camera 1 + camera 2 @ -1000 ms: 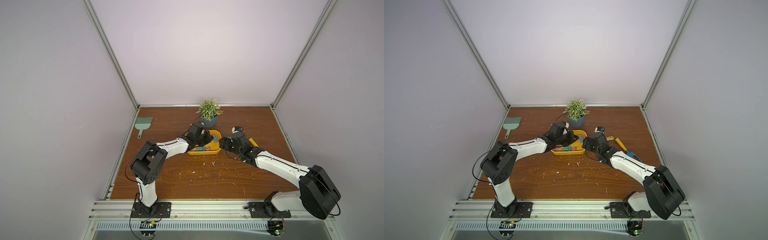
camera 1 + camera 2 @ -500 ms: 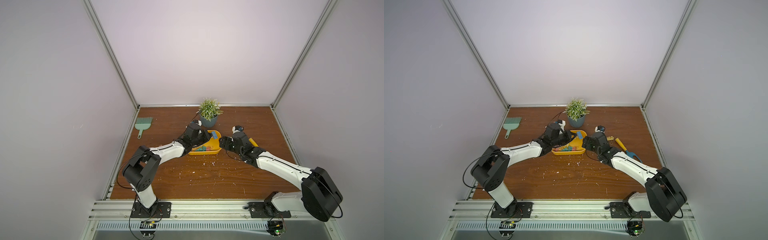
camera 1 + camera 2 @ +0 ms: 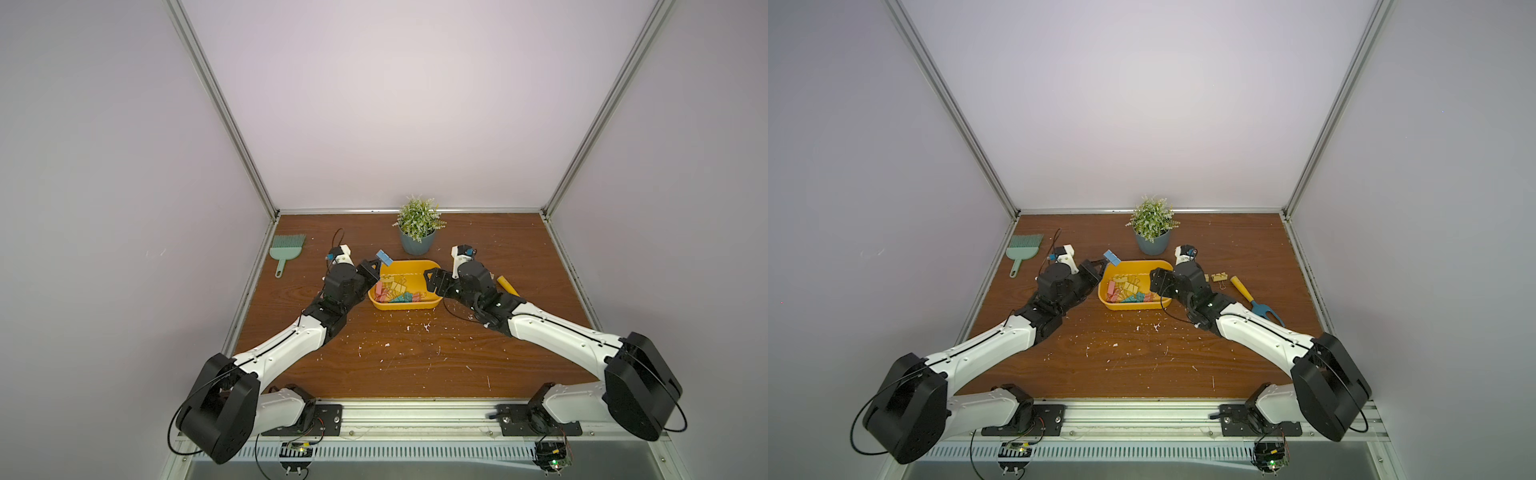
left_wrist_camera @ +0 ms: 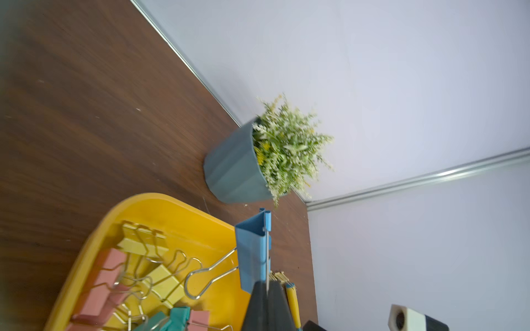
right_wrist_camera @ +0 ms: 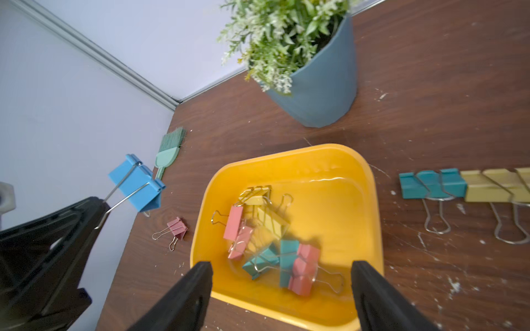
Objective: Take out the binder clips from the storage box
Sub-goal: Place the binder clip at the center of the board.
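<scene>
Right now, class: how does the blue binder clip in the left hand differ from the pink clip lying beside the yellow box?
The blue binder clip hangs in the air, pinched by a wire handle in the shut left hand; the pink clip lies on the table. The blue one looks bigger than the pink. Both have wire handles and are out of the yellow box.

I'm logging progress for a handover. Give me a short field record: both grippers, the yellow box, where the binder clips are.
left gripper: shut on the wire handle of a blue metal binder clip, held in the air
right gripper: open, above the shallow yellow plastic storage box
in box: pile of pink, yellow and teal clips
outside box: one small pink clip; a row of teal and yellow clips
</scene>
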Robot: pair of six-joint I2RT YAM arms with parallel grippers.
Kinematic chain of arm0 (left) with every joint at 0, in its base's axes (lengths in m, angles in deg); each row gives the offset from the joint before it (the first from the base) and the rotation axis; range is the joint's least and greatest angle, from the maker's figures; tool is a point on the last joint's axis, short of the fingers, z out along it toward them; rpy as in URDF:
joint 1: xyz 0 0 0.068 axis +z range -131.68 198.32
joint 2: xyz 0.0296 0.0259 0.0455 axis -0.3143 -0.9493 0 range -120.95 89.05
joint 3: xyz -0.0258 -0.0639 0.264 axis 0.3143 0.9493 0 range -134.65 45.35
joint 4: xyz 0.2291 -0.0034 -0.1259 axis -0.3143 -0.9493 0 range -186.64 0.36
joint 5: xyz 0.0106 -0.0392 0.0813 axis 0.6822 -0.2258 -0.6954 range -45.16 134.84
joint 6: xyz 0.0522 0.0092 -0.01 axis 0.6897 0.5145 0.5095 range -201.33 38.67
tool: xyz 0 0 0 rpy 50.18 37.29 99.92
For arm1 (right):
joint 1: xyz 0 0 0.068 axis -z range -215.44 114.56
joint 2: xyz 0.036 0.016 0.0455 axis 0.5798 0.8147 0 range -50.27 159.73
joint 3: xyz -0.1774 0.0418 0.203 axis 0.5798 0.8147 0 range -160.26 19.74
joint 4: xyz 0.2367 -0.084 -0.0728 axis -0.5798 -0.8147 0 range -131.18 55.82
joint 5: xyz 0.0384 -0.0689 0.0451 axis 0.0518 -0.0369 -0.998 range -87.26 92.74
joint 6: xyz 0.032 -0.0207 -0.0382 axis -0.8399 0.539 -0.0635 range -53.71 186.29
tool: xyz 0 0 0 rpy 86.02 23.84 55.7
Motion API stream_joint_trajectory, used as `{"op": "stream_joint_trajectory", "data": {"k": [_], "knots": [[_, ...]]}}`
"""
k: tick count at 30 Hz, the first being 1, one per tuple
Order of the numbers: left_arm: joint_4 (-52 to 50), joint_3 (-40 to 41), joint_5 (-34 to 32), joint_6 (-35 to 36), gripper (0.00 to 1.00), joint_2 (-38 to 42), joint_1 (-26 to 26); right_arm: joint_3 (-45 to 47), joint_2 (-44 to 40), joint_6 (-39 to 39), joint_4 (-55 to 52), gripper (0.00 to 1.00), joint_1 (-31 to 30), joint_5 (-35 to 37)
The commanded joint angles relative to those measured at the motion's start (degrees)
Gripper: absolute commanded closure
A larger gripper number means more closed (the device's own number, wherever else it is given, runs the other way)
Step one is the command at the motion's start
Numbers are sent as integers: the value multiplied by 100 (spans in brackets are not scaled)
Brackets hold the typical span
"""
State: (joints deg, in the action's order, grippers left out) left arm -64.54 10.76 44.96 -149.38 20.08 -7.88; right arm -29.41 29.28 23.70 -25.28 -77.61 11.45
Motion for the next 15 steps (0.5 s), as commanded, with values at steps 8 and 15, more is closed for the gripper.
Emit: {"op": "stream_joint_trajectory", "data": {"k": [8, 15], "knots": [[-579, 956, 460, -911, 100, 209, 1172, -759, 660, 180, 138, 17, -333, -106], [-1046, 989, 184, -1199, 100, -12, 1297, -1054, 934, 220, -105, 17, -425, -109]]}}
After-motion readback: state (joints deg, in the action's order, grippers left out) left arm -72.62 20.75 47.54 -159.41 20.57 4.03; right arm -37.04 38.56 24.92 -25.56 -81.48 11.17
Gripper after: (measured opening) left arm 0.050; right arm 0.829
